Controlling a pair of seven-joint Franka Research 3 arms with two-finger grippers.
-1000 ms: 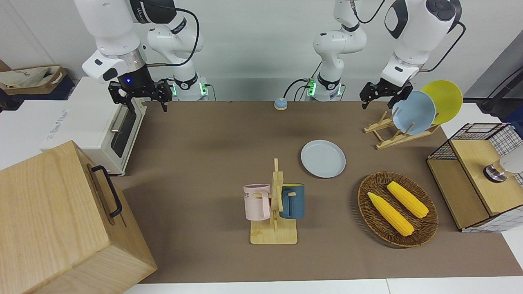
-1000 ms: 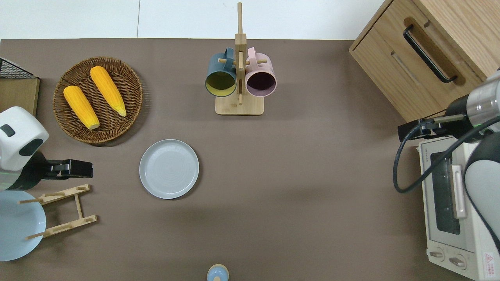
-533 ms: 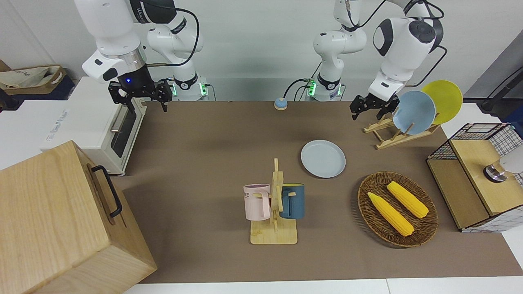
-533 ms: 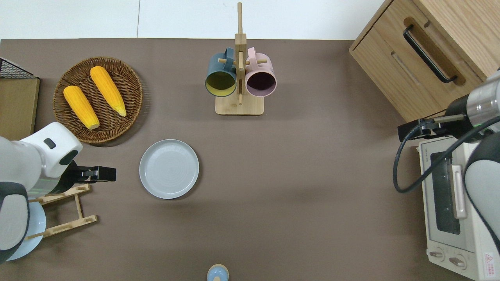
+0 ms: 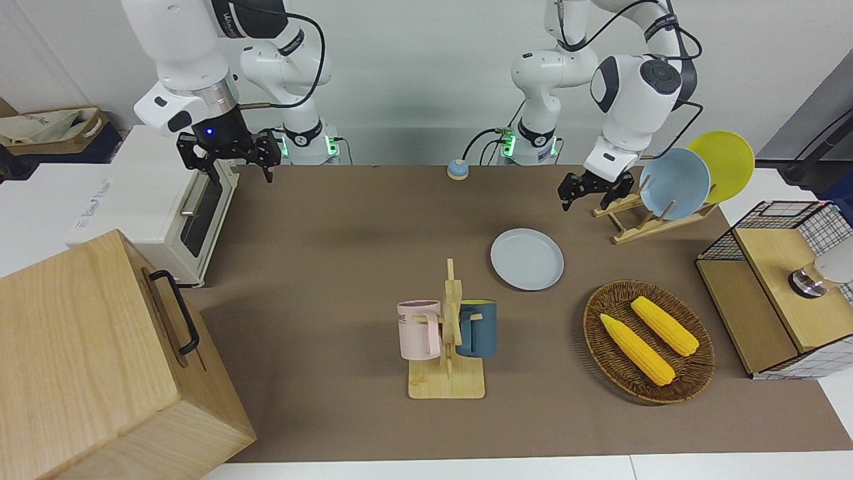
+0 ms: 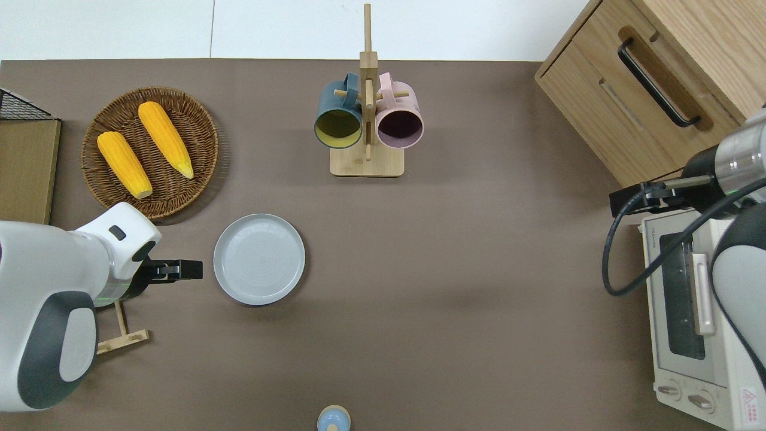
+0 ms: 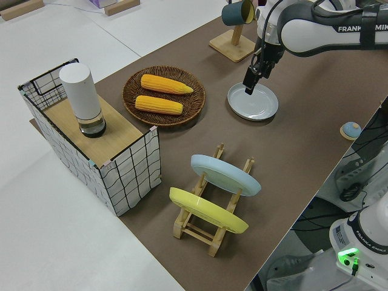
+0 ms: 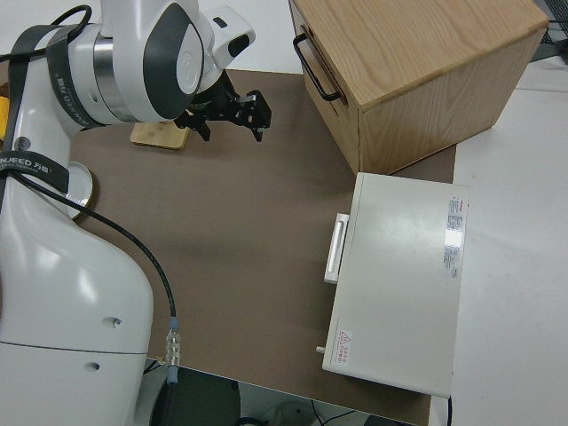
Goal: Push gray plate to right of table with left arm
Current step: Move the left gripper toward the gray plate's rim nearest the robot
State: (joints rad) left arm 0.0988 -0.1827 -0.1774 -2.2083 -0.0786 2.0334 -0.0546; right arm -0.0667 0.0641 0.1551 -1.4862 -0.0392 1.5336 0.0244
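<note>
We see the left end effector (image 6: pixel 190 269) hanging just beside the gray plate (image 6: pixel 259 258), on its left-arm side, and it is open. The plate lies flat on the surface (image 6: pixel 467 269); farther from the robots stand the corn basket (image 6: pixel 150 153) and mug rack (image 6: pixel 367 123). The right arm is parked.

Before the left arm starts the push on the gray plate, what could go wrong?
1. The left gripper is over bare table beside the gray plate, on its left arm's end side. If it comes in too high, it may ride over the low rim rather than push.
2. The contact line looks slightly off-centre, nearer the robots, so the plate may rotate or veer.
3. A veer away from the robots leads toward the mug rack.
</note>
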